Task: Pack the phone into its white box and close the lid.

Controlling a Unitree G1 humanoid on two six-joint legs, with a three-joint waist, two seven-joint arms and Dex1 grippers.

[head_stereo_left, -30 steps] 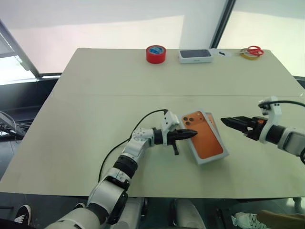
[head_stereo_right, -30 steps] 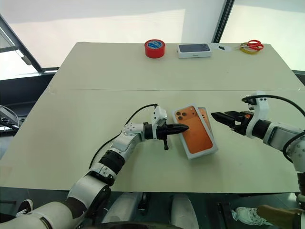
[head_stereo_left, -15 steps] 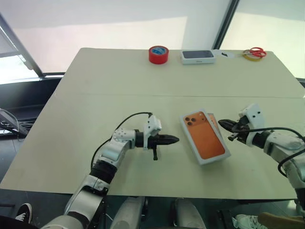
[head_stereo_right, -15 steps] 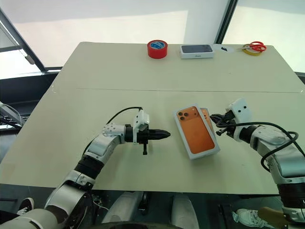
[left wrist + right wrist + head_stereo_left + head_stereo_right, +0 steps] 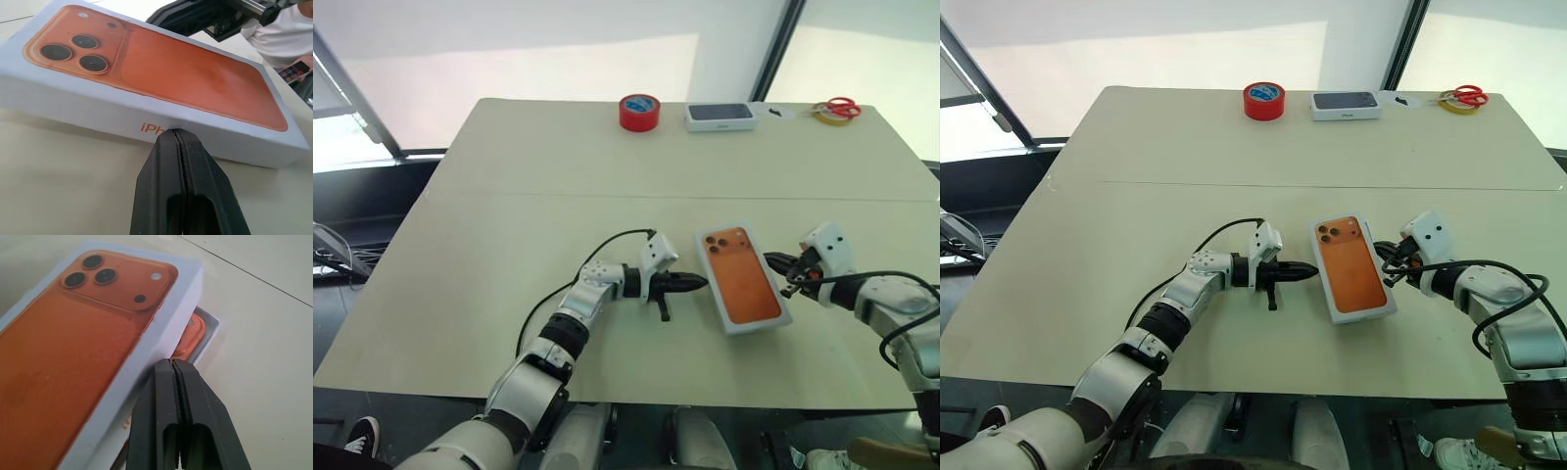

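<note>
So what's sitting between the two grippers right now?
The lid, printed with an orange phone, lying askew over the white box. The left gripper and right gripper flank its long sides, as the right eye view shows.

I'm seeing the lid [image 5: 741, 277] showing an orange phone print on white card, orange lettering on its side. My black fingers [image 5: 182, 196] are contrasting with it. At twelve o'clock a red tape roll [image 5: 638, 111], a dark-topped white box [image 5: 720, 116] and red-handled scissors [image 5: 837, 104] are sitting on the beige table [image 5: 509, 215].
</note>
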